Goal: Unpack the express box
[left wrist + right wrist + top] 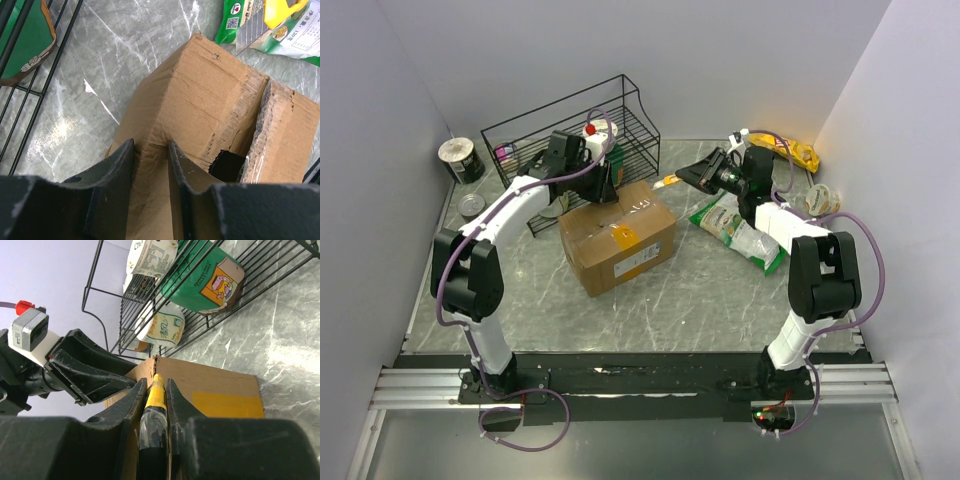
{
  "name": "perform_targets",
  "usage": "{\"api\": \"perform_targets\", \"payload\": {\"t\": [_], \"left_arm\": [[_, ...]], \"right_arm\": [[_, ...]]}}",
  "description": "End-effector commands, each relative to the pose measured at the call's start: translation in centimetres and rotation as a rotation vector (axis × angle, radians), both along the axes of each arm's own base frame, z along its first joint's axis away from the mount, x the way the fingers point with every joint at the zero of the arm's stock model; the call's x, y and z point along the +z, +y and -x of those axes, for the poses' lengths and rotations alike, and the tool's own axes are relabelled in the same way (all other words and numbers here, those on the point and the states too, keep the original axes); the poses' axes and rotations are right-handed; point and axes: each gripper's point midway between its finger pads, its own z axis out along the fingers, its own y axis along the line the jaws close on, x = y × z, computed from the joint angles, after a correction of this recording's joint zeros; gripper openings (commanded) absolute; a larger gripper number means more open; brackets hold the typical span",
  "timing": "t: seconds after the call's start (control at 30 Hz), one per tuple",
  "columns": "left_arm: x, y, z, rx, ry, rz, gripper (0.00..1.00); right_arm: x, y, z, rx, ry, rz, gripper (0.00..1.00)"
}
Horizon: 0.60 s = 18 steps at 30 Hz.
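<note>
Left gripper [150, 146]: fingers clamped on a raised cardboard flap of the express box [200, 100].
Right gripper [156, 383]: fingers closed around a yellow-and-black cutter [156, 401], its tip near the box's far corner.
Express box: mid-table between the arms, with a dark gap between its top flaps.
Wire rack [620, 110]: just behind the box, holding packets.
Green bag [735, 228]: lying flat to the right of the box.

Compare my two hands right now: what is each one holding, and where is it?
The left hand pinches a raised fold of the brown corrugated cardboard box; the right hand clamps a slim yellow-and-black utility knife. The left hand sits over the box; the right hand hangs beside it, knife tip towards its corner. Both are shut on something.
</note>
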Motion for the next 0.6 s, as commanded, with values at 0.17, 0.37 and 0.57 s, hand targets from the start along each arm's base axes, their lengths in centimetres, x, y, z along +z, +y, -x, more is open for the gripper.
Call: {"api": "perform_targets", "payload": {"t": [0.17,0.37,0.57], "left_arm": [[-3.5,-0.1,0.9,0.011,0.102,-0.071,0.01],[-3.7,0.2,0.4,0.039,0.097,-0.088,0.01],[-4.2,0.7,-0.2,0.076,0.094,-0.113,0.01]], "right_arm": [[1.4,0.4,0.8,0.020,-0.053,0.006,0.00],[1.2,0.3,2.0,0.023,-0.026,0.004,0.00],[0.6,0.0,3.4,0.026,0.008,0.022,0.00]]}}
